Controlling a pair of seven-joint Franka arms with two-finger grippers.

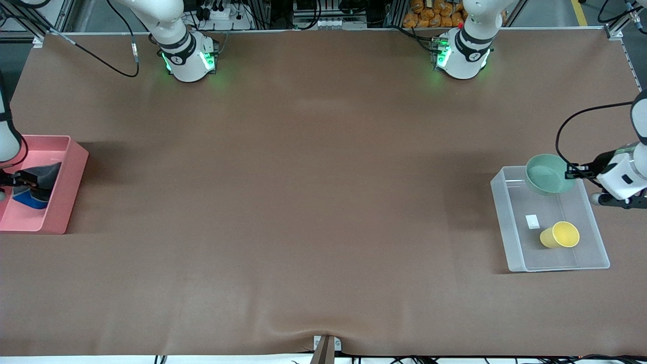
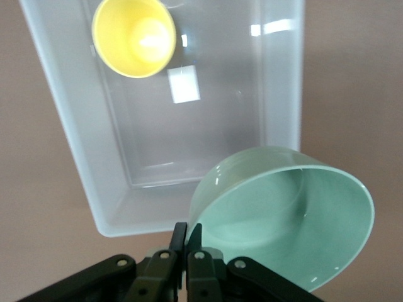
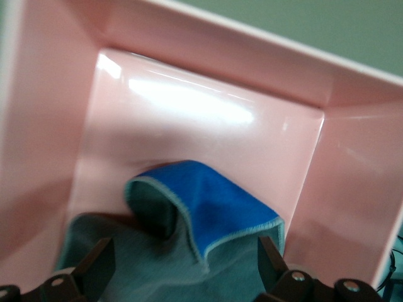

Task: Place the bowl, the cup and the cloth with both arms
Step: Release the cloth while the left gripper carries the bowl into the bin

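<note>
Both arms over their bins — cloth in pink, bowl above clear.

Left gripper pinched shut on rim of glossy mint-green bowl, tilted above clear plastic bin; yellow tapered cup standing inside it. Right gripper spread open over dark grey cloth with blue reverse, crumpled in pink plastic bin.

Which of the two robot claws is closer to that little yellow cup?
The left claw. It is shut on the rim of the pale mint-green bowl over the clear plastic bin holding the small yellow cup. The right claw is over the pink bin, above the dark grey cloth.
</note>
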